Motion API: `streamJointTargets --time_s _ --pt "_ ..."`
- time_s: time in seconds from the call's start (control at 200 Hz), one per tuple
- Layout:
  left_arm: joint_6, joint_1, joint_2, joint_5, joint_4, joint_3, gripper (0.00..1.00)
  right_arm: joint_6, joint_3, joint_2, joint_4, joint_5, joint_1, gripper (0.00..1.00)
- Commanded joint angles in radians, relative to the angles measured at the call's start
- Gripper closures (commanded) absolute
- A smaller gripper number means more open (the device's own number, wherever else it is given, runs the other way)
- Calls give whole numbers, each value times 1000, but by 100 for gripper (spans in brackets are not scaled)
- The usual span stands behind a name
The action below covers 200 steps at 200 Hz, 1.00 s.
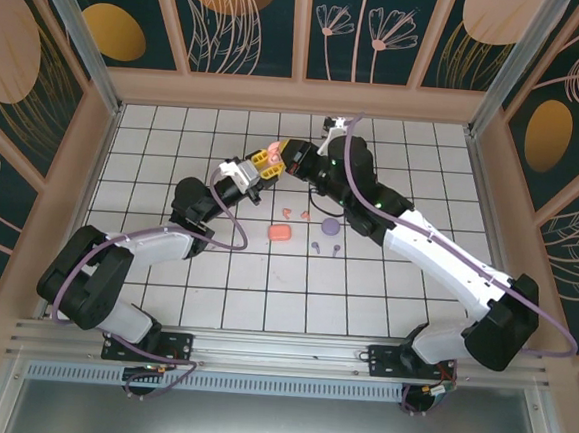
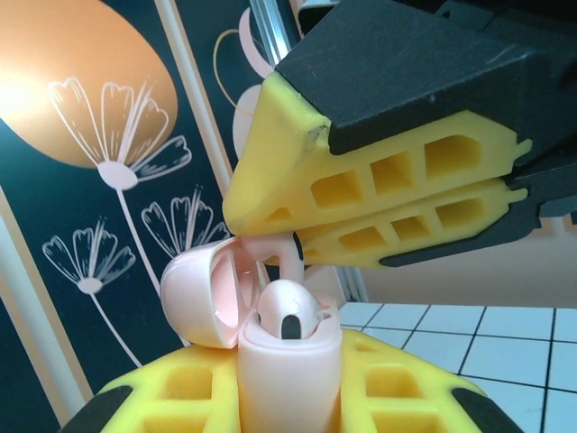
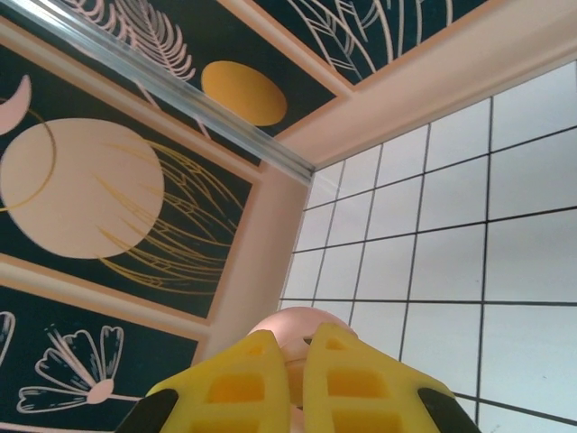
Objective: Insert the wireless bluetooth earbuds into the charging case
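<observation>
Table [image 1: 165,267] is a white grid floor walled by dark floral panels. Your two arms reach from its near edge and meet above the far middle. Your left arm [image 1: 115,263] comes in from the left and your right arm [image 1: 437,248] from the right, with their tips almost touching.

Your left gripper [image 1: 261,166] has its yellow fingers [image 2: 180,388] clamped on the pink case [image 2: 287,370]. It holds the case upright, off the table. From the left wrist you see the lid [image 2: 200,293] swung open to the left and a seated bud [image 2: 288,311] already in the case.

Your right gripper [image 2: 270,230] has its fingers pressed together on the held bud [image 2: 287,255], pale pink, right over the case's mouth. You cannot tell whether it touches the seated bud. From the right wrist, the fingers [image 3: 234,388] sit closed, with a rounded pink shape [image 3: 293,325] just past their tips. Whether that shape is case or bud is unclear.

Below the grippers on the table, the red case [image 1: 279,233] lies near the middle, with the purple case [image 1: 330,226] close on its right. The red buds [image 1: 288,212] lie loose just beyond the red case. The purple buds [image 1: 316,247] lie loose on the near side of the purple case.
</observation>
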State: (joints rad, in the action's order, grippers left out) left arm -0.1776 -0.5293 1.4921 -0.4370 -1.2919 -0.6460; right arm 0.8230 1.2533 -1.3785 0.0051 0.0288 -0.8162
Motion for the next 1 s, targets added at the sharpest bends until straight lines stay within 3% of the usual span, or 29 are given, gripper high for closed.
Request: streamJointTargets --time_s 0.0,0.28,0.996 --pt "-91 -5 -35 1 -205 -28 100 -15 -60 12 -20 -89 -23 92" --pt "-157 -6 -20 -28 -172 -64 100 -64 -89 47 64 -99 -23 92" --pt "-168 -5 7 -3 -147 -90 100 -93 -113 80 18 -88 -31 92"
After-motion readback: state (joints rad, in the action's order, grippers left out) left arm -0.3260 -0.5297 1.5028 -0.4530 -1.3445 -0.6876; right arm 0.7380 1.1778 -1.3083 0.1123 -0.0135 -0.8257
